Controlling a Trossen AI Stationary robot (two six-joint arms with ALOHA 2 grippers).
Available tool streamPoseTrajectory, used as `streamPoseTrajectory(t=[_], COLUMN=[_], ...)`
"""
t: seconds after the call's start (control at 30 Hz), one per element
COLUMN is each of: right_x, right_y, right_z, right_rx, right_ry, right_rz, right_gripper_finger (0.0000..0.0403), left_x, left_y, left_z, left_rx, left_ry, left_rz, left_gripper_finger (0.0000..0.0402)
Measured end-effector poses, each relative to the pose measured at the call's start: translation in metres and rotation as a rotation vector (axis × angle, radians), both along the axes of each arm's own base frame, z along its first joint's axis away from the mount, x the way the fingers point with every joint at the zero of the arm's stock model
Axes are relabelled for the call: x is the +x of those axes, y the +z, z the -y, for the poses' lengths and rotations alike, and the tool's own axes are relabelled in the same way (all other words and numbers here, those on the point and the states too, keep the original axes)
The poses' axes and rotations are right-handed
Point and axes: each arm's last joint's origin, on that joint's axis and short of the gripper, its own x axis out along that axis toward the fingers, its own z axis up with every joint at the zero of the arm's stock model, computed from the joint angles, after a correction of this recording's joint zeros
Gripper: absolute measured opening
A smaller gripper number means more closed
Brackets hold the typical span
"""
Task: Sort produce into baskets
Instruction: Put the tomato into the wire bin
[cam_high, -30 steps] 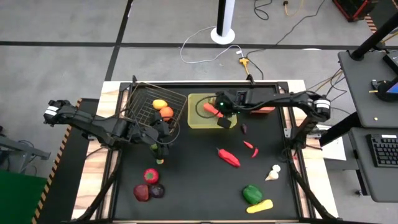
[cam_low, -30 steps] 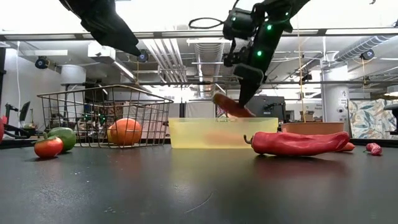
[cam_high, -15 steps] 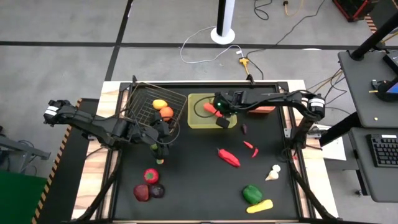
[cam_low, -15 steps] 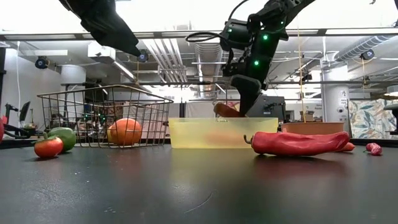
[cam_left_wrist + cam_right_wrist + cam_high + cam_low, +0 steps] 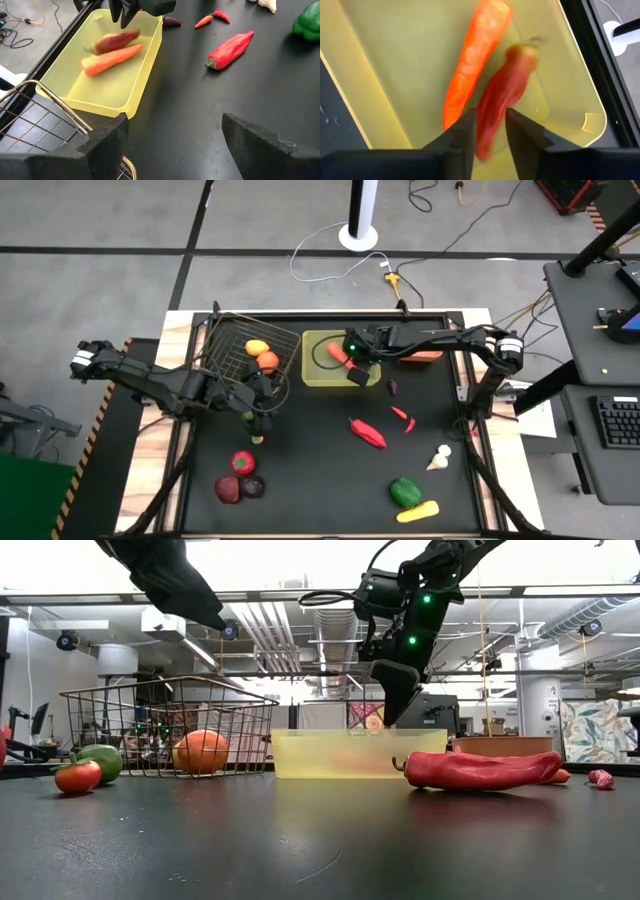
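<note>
My right fingers point(image 5: 487, 134) hang apart over the tray point(image 5: 318, 374), free of one chili point(image 5: 502, 92) beside one carrot point(image 5: 472, 65); left fingers point(image 5: 172, 145) apart.

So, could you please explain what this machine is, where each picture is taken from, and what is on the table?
It is a robot with two dark arms at a table, each ending in a two-finger gripper.

One camera looks straight down, one sits at table height, and one rides on each wrist.

The right gripper hangs open over the yellow tray, where a red pepper, blurred as if just let go, joins a carrot. The left gripper waits, open and empty, beside the wire basket, which holds an orange fruit and a yellow one. More toy produce lies scattered on the table.
</note>
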Motion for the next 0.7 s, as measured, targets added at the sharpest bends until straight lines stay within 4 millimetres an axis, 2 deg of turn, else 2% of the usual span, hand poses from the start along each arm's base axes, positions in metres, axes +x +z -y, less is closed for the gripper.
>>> streamPoseTrajectory(t=[0.27, 0.47, 0.7], right_x=[-0.003, -0.007, -0.006], right_y=[0.009, 0.024, 0.03], right_z=[-0.001, -0.007, -0.016], right_rx=[-0.01, -0.012, -0.019], right_ry=[0.006, 0.009, 0.04], right_rz=[0.024, 0.079, 0.103], right_gripper_finger=[0.0147, 0.0155, 0.0153], left_x=[-0.001, -0.002, -0.005], left_y=[-0.001, -0.002, 0.007], left_z=[0.0, 0.006, 0.025], left_rx=[-0.046, -0.145, -0.231], left_ry=[0.017, -0.003, -0.108], left_rz=[-0.003, -0.002, -0.001], left_gripper_finger=[0.03, 0.03, 0.03])
